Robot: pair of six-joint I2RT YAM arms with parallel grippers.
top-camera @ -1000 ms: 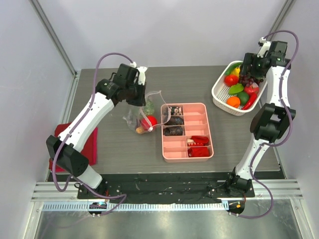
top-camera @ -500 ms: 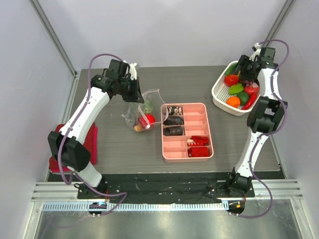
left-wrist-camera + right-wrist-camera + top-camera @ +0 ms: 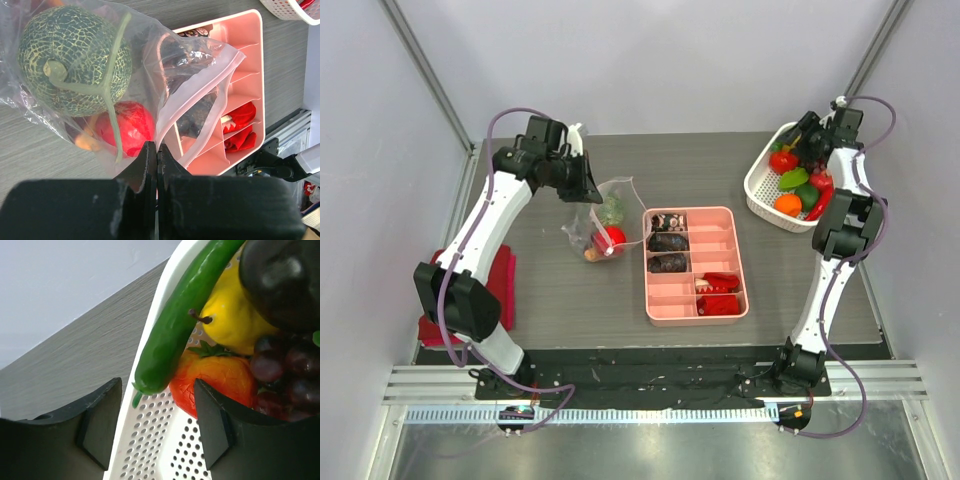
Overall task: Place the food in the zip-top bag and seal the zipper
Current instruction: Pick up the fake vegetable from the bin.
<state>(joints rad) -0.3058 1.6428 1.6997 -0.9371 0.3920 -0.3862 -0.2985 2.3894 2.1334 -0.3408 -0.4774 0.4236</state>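
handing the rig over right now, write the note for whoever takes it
Left gripper: shut on the zip-top bag near its mouth, holding it just left of the pink tray.
Right gripper: open over the white basket, fingers either side of the long green vegetable at its tip; nothing gripped.
Done: a melon and a red tomato are in the bag.
Left: more food sits in the basket; the zipper is unsealed, mouth open.

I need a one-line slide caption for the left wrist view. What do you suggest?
Left gripper shut on the zip-top bag holding a netted melon and a red tomato, pink tray behind.
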